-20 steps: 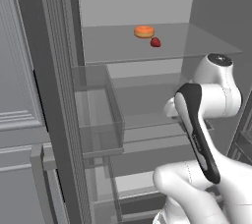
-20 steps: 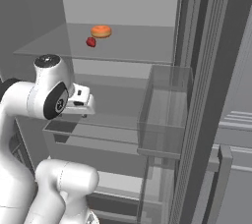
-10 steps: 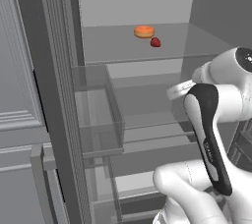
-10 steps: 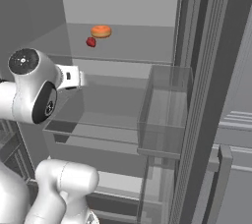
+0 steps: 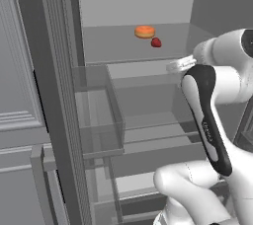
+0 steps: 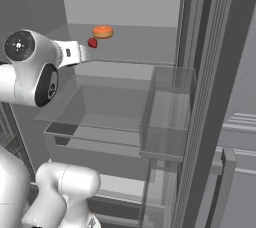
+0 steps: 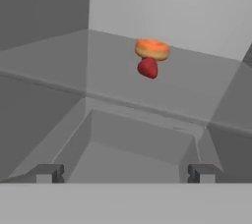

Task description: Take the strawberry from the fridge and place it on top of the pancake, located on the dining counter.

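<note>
The strawberry (image 5: 156, 42) (image 6: 92, 43) (image 7: 148, 68) lies on the upper glass shelf (image 5: 113, 46) of the open fridge (image 5: 54, 71), just in front of a flat orange disc (image 5: 145, 31) (image 7: 152, 49). My gripper (image 5: 178, 64) (image 6: 82, 52) (image 7: 125, 174) hovers at the front edge of that shelf, short of the berry and pointing at it. It is open, with its fingertips (image 7: 47, 173) far apart and nothing between them.
A clear door bin (image 5: 96, 110) (image 6: 167, 114) juts out from the fridge door beside the arm. Lower glass shelves (image 6: 90, 117) and a drawer sit under the gripper. The fridge's side walls close in on both sides.
The arm has swung upward and the hand has risen from the middle shelf level to the front edge of the upper shelf, closer to the strawberry.
</note>
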### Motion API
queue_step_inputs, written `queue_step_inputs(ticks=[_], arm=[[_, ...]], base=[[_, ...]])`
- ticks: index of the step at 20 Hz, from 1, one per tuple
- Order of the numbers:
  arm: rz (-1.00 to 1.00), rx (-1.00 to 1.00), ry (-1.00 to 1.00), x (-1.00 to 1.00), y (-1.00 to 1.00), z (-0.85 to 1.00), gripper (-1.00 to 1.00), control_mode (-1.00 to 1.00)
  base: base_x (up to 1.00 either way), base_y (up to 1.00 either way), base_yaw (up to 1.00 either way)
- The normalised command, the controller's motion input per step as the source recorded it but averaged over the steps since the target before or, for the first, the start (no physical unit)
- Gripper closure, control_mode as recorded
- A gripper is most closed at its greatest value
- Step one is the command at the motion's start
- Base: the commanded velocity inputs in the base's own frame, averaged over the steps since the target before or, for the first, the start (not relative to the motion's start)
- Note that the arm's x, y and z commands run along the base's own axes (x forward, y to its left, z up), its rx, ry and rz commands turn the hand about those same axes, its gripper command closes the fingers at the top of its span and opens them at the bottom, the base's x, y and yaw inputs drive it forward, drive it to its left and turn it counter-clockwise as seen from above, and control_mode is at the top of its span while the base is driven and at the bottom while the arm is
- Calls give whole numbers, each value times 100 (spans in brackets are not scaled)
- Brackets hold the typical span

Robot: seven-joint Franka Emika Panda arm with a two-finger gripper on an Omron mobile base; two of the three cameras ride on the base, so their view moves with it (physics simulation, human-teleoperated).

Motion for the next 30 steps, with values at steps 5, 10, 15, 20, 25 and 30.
queue_step_inputs(ticks=[5,10,15,20,25,30], arm=[[0,1,11,67,-17,28,-100,-100],[0,3,4,87,-11,-4,-100,-100],[0,0,1,100,0,-9,-100,-100],[0,1,15,100,0,0,-100,-100],[0,0,11,71,30,-15,-100,-100],[0,0,0,67,8,-15,-100,-100]], base=[[0,0,0],[0,0,0],[0,0,0],[0,0,0],[0,0,0],[0,0,0]])
